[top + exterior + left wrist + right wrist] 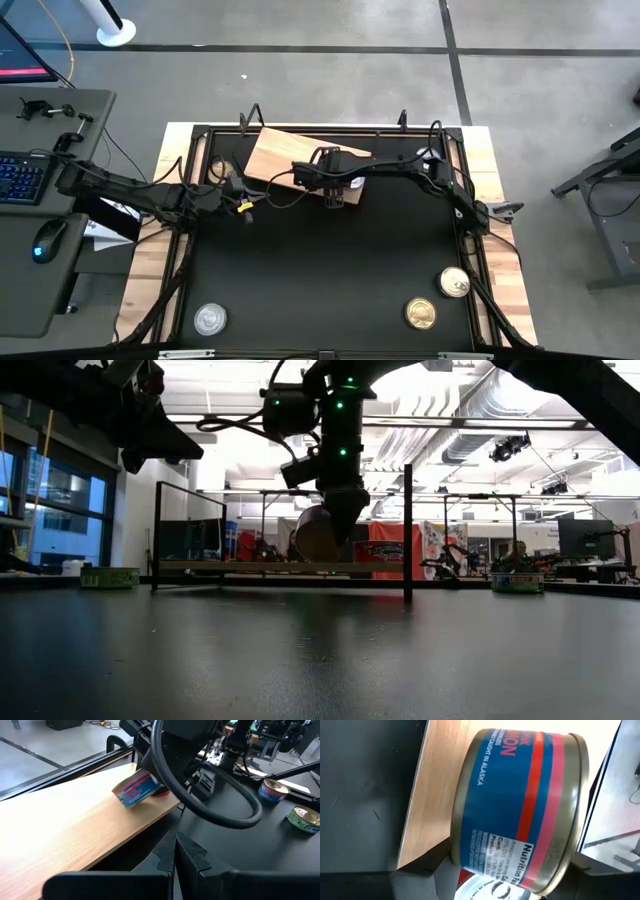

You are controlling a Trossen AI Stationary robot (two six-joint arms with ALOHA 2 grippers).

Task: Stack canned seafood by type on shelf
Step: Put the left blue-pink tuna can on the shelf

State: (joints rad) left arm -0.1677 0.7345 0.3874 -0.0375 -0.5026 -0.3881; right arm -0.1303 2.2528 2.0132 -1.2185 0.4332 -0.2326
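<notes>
Three loose tins sit at your near table edge: a silver-topped tin [210,319] on the left, two gold-topped tins [421,313] [455,283] on the right. Mid-table, left gripper [175,851] hangs off the shelf's near edge, fingers together, holding nothing. Farther back, right gripper [335,192] is clamped on the blue-and-red can [520,810], held tilted just over the near end of the shelf [285,152]; a silver lid [492,890] shows directly beneath it. Judgement: the can is rigid, moderately heavy, with a slick printed wall; grip it across the side wall, square, or it may roll in the pads. Level it before you release
</notes>
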